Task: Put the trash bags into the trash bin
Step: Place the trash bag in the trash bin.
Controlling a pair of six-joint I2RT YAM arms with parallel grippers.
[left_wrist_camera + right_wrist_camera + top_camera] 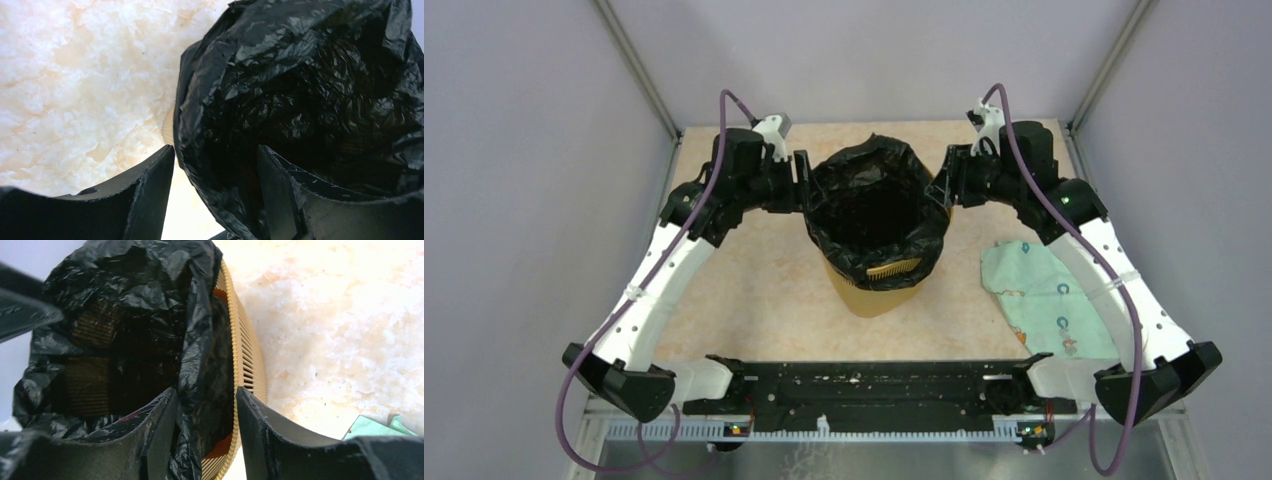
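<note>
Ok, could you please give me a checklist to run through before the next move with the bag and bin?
1. trash bin upright: ok.
2. trash bag inside the bin, mouth open: ok.
3. Bag folded over the bin's near rim: not ok, yellow shows bare there.
4. left gripper straddling the bag's edge, jaws open: ok.
5. right gripper around bag and rim, clamped firmly: cannot tell.
6. green cloth apart from the bin: ok.

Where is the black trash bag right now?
Top view: mid-table, the trash bag lines the yellow bin, its mouth folded over most of the rim, left of the green cloth.
</note>
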